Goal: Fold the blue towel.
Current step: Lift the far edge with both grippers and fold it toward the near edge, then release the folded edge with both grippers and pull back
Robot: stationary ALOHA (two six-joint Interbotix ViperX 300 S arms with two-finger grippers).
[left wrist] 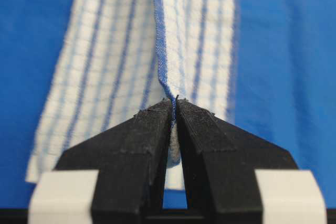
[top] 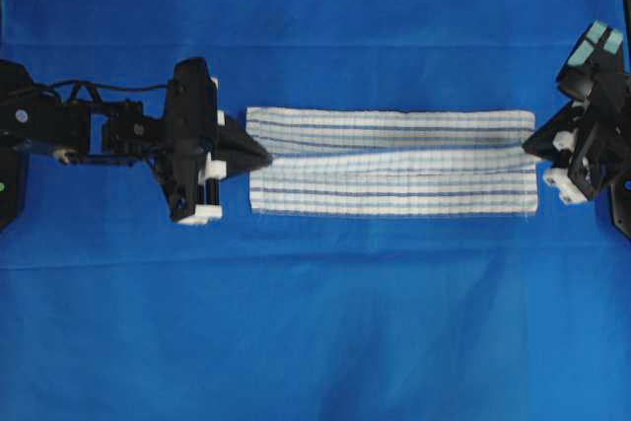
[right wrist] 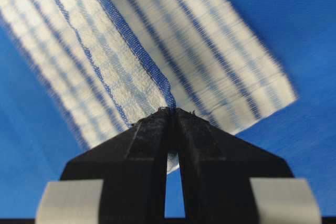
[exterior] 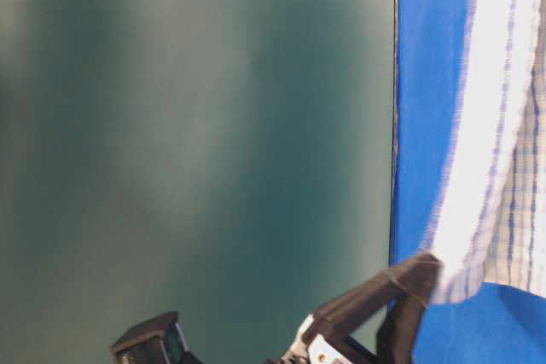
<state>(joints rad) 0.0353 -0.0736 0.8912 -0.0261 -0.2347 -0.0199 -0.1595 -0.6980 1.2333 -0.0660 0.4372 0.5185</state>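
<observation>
1. Your towel (top: 392, 162) lies mid-tabletop, a little toward the far edge, as a long narrow band running left to right on the blue cloth (top: 315, 322).
2. The band is already folded lengthwise: two striped layers meet along a seam down its middle, and that middle edge is raised between the two arms.
3. Your left gripper (top: 264, 155) sits at the towel's left end. In the left wrist view its fingers (left wrist: 152, 129) are pressed together on the towel's dark-blue hemmed edge (left wrist: 164, 72), with cloth caught between the tips.
4. Your right gripper (top: 530, 143) sits at the towel's right end. In the right wrist view its fingers (right wrist: 197, 135) are likewise closed, pinching the hemmed edge (right wrist: 134, 45) where it rises from the band.
5. From the right wrist, the towel (right wrist: 157, 40) runs off diagonally toward the upper left, its end corner lying flat on the cloth to the right of the fingers.
6. In the table-level view you see the towel (exterior: 495, 125) as a blurred striped strip with a black finger (exterior: 384, 291) at its lower end; which gripper that is, you cannot tell from this view alone.
</observation>
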